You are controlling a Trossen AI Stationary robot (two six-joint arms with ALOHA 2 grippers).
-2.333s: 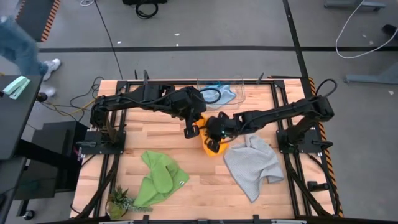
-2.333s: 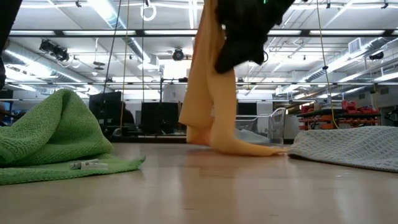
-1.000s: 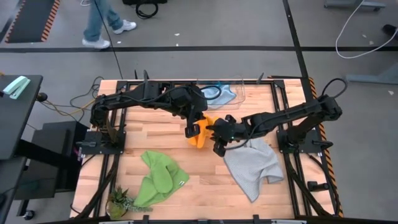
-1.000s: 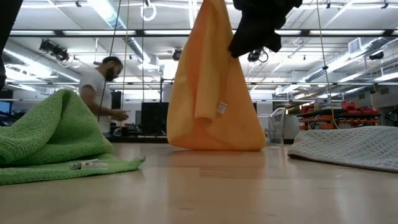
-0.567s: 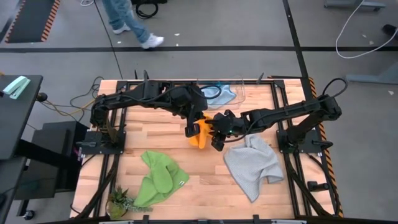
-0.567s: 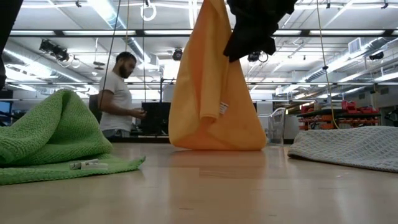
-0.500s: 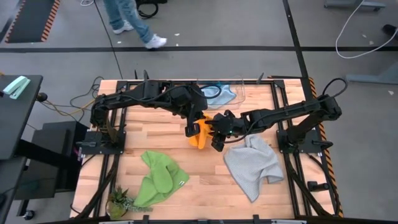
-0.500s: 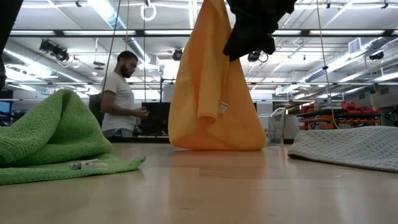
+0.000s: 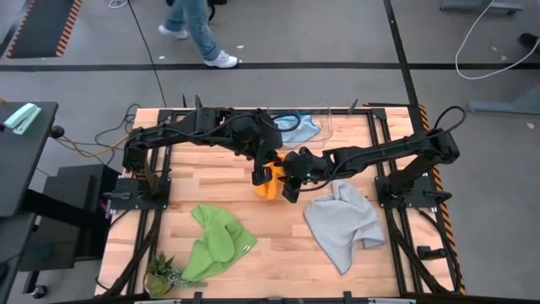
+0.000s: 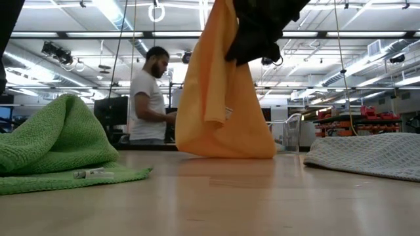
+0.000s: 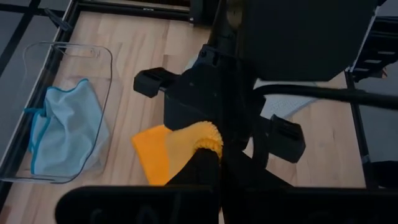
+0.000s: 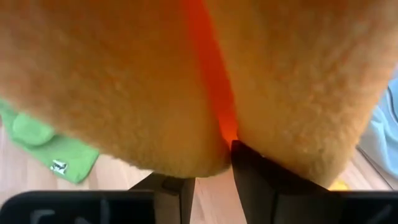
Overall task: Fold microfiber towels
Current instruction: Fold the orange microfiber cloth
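The yellow-orange towel hangs at the table's middle, and its lower end rests on the wood. My left gripper is above it, shut on its upper part. My right gripper is right beside the towel on its right side, part open around a fold of it. The green towel lies crumpled at the near left. The grey towel lies at the near right. The light blue towel lies in a clear bin at the far edge. My left gripper pinches a bunched bit of the towel's top edge between its two fingers, coming from above. The towel hangs below it, slack, with its lower end on the table. My right gripper has a fold of the towel between its two fingers. It comes at a slant from the table's right. The cloth bulges on both sides of the fingers, and which edge it has is hidden by the cloth.
A clear plastic bin stands at the far edge. A small potted plant sits at the near left corner. A white label lies by the green towel. A person stands beyond the table.
My right gripper has stayed in about the same place, up against the yellow-orange towel. The towel still hangs from my left gripper, and its hanging body has swung slightly to the left. A person has walked past behind the table.
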